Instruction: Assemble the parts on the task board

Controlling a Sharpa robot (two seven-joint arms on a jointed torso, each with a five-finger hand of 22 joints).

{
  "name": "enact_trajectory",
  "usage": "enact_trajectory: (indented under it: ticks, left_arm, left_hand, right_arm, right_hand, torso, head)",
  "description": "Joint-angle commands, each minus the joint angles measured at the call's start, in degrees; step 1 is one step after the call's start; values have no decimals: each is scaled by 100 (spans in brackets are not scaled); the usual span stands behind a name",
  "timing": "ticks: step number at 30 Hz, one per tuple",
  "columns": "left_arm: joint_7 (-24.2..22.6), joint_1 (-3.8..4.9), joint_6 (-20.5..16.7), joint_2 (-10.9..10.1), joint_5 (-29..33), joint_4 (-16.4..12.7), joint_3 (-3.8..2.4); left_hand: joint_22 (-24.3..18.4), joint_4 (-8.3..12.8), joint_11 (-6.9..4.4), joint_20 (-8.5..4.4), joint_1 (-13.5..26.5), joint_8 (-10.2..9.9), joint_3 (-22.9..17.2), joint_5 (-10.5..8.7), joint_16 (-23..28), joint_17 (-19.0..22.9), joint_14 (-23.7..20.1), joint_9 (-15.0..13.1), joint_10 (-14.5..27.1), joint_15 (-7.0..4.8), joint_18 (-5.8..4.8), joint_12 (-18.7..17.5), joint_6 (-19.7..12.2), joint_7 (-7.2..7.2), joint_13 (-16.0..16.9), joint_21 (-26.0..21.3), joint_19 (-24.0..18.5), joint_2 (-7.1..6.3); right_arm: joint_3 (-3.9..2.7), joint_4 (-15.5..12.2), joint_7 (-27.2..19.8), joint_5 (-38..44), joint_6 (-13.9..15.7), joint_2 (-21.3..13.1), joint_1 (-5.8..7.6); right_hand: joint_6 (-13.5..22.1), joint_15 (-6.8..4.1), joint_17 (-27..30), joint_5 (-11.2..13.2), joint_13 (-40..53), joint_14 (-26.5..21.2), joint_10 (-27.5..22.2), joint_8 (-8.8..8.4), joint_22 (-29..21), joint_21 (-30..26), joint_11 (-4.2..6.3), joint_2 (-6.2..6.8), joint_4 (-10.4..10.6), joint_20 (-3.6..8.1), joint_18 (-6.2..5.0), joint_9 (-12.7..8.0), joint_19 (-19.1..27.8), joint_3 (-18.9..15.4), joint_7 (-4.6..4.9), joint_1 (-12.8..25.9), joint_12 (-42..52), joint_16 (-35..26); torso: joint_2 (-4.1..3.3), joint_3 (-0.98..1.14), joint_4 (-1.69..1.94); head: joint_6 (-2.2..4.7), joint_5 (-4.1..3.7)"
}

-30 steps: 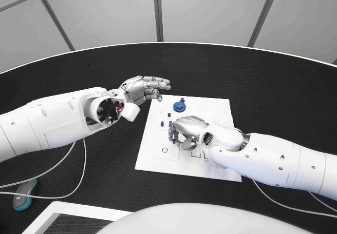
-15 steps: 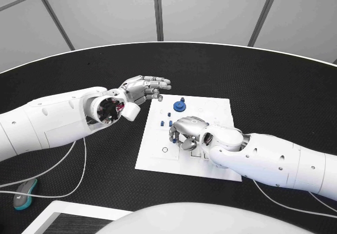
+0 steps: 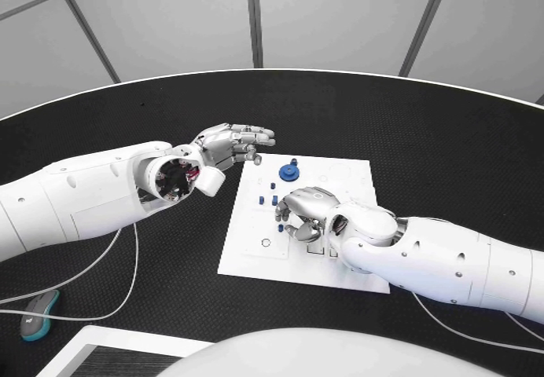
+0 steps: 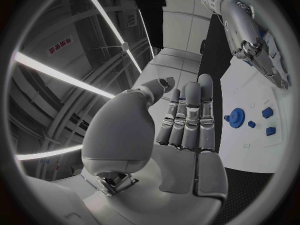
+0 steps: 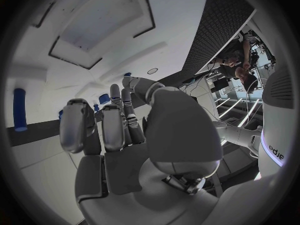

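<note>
The white task board (image 3: 340, 177) lies mid-table. A blue gear (image 3: 290, 168) stands near its far edge, with small blue parts (image 3: 272, 186) close beside it. My right hand (image 3: 304, 212) is low over the board's middle with its fingers curled down. One small blue part (image 3: 280, 228) lies at its fingertips, and whether they pinch anything is hidden. In the right wrist view the curled fingers (image 5: 112, 125) sit over the board (image 5: 156, 15) near a blue part (image 5: 19, 110). My left hand (image 3: 233, 144) hovers off the board's far left corner, fingers extended (image 4: 187, 115), holding nothing; the gear (image 4: 236, 117) lies to its right and nearer.
A teal object (image 3: 34, 322) with a pale cable lies on the black table at the near left. A white tray edge (image 3: 113, 349) shows at the near left corner. A cable (image 3: 453, 326) trails under the right arm.
My right hand has edged slightly to the right. The left hand and the blue gear stay where they were.
</note>
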State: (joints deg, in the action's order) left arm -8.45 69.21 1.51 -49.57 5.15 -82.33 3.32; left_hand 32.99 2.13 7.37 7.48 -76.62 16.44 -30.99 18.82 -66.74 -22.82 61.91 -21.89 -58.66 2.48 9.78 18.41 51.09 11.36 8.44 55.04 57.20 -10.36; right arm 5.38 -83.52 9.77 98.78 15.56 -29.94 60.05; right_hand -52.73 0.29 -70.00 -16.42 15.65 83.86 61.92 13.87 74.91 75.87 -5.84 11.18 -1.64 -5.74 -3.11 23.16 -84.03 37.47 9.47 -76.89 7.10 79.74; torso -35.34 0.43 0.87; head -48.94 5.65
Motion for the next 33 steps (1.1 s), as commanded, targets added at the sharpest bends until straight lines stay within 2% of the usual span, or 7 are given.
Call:
enact_trajectory:
  ticks: [1,11,16,18,19,23,33]
  left_arm:
    - [13,0,7,-2,0,8,0]
    - [31,-1,39,-11,0,34,1]
    - [24,-2,49,-24,0,58,1]
    - [22,-2,52,-23,0,76,1]
    - [20,-2,54,-22,0,84,2]
    - [13,-3,65,-11,0,104,2]
    - [12,-4,84,-10,-1,93,2]
  left_hand:
    - [-5,-10,-10,-2,-7,25,31,10,37,5,-27,-2,48,9,84,31,-18,1,-6,-36,-34,57]
    - [-7,-10,-9,-1,-11,25,34,10,37,7,-31,-1,54,10,84,34,-22,1,-8,-39,-35,63]
    - [-7,-10,-9,-1,-11,25,34,10,37,7,-31,-1,54,10,84,34,-22,1,-8,-39,-35,63]
    - [-7,-10,-9,-1,-11,25,34,10,37,7,-31,-1,54,10,84,34,-22,1,-8,-39,-35,63]
    - [-7,-10,-9,-1,-11,25,34,10,37,7,-31,-1,54,10,84,34,-22,1,-8,-39,-35,63]
    - [-9,-11,-9,0,-11,26,38,9,36,8,-32,-1,56,11,84,37,-23,2,-8,-41,-36,65]
    - [-9,-11,-9,0,-11,26,38,9,36,8,-32,-1,56,11,84,37,-23,2,-8,-41,-36,65]
  right_arm:
    - [0,-68,4,0,36,-72,0]
    - [-20,-781,103,1,296,-736,20]
    - [-62,-1137,258,1,288,-1319,238]
    - [-70,-1164,289,0,265,-1491,336]
    - [-73,-1164,297,0,257,-1571,382]
    - [-79,-1109,309,1,202,-1760,482]
    - [-78,-772,267,1,155,-1669,541]
  right_hand:
    - [63,47,9,-8,-15,237,-73,-33,586,-28,-6,73,-13,-34,-23,-8,-54,-32,-3,20,-27,-23]
    - [20,40,37,-20,-12,228,-40,-14,597,-13,11,58,-18,-41,-22,5,-62,-26,-20,22,26,-33]
    - [4,28,107,106,-34,206,-43,-20,569,-60,35,189,83,-38,-34,14,-53,-147,-57,234,88,-67]
    - [71,31,97,463,-110,211,-233,-66,467,-221,31,284,164,-38,-67,4,-2,-238,-168,348,34,-53]
    - [94,18,111,618,-123,209,-214,-88,467,-220,47,348,225,-35,-65,-1,-10,-340,-158,418,74,-55]
    - [127,6,108,617,-151,210,-249,-123,468,-219,59,408,291,-23,-61,-8,-23,-516,-203,443,105,-48]
    - [248,18,101,602,-225,214,-402,-236,404,-324,40,347,374,-25,-77,-44,-9,-777,-252,276,134,-30]
  torso:
    - [0,-1,-7]
    - [17,-8,-20]
    - [33,-11,-59]
    - [45,-12,-79]
    - [49,-13,-82]
    - [60,-15,-106]
    - [50,-21,-95]
  head:
    - [16,-6]
    - [90,-88]
    - [144,-137]
    - [171,-153]
    - [178,-160]
    - [211,-184]
    - [238,-158]
